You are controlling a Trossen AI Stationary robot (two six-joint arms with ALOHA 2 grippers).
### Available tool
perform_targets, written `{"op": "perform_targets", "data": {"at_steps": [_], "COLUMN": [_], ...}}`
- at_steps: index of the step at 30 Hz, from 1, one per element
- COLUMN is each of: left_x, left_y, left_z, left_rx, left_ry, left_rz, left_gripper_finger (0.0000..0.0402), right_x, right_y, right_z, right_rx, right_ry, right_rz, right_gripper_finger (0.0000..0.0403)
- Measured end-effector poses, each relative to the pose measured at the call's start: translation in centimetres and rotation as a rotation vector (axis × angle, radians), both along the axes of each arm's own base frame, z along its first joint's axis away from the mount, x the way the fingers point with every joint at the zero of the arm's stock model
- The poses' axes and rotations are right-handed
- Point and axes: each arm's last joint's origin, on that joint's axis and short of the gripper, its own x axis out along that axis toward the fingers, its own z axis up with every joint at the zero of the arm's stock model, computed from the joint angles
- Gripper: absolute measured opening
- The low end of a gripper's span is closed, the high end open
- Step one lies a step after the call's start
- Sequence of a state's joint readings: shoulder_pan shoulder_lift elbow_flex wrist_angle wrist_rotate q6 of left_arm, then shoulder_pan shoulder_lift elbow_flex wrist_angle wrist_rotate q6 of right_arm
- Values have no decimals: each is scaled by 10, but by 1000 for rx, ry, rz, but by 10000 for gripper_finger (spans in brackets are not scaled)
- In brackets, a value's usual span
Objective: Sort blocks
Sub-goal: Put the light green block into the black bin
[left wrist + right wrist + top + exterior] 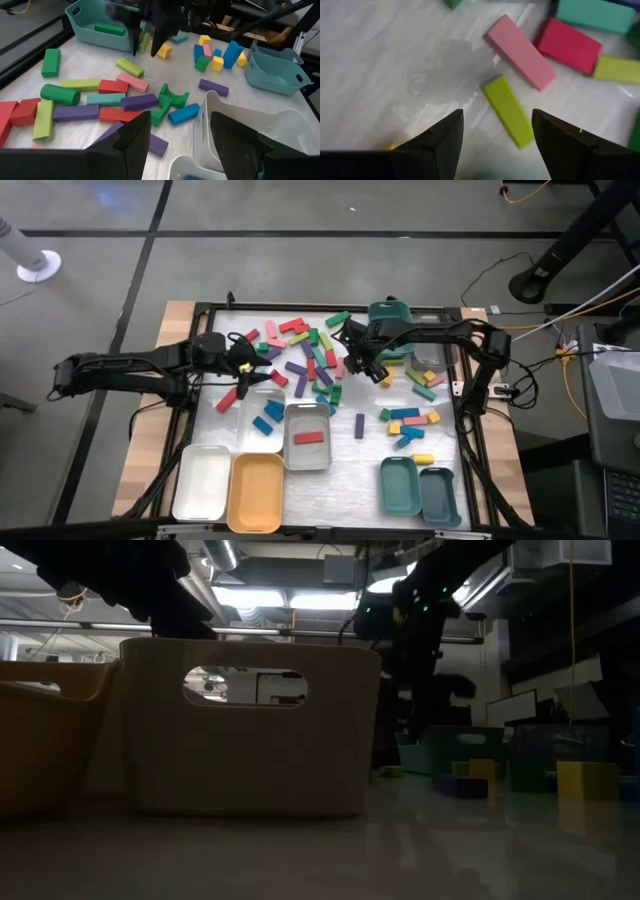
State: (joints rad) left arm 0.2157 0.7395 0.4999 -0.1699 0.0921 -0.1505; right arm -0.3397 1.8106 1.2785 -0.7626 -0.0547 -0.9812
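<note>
Many small coloured blocks [310, 355] lie scattered flat across the table's middle, with a second cluster [410, 420] toward the right. My left gripper [247, 363] hovers open at the pile's left edge; its wrist view [180, 142] looks over red, purple and lime blocks [120, 102] beside a clear tray [250, 117]. My right gripper [362, 365] stands open over the pile's right side. In its wrist view [495, 142] a lime block [507, 110] lies flat on the table ahead of the fingers, next to a pink block [520, 52] and a red one [568, 45].
Near the table's near edge stand a white tray [203, 480], an orange tray [257, 492], a grey tray [307, 450] holding a red block, a clear tray [262, 405] with blue blocks, and two teal trays [400, 485]. Another teal tray [390, 315] sits at the far side.
</note>
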Motion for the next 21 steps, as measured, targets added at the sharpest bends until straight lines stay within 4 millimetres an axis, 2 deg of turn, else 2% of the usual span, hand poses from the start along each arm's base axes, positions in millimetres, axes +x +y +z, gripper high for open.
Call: {"op": "perform_targets", "data": {"at_steps": [7,16,21], "left_x": [0,0,0], "left_y": [0,0,0], "left_z": [0,0,0], "left_rx": [0,0,0], "left_ry": [1,2,3], "left_rz": [0,0,0], "left_gripper_finger": [194,194,194], "right_x": [7,13,12], "right_y": [-5,-8,-7], "right_z": [-29,-44,-53], "right_rx": [-49,-82,-40], "right_ry": [85,107,164], "right_rz": [32,52,47], "right_gripper_finger": [232,231,199]}}
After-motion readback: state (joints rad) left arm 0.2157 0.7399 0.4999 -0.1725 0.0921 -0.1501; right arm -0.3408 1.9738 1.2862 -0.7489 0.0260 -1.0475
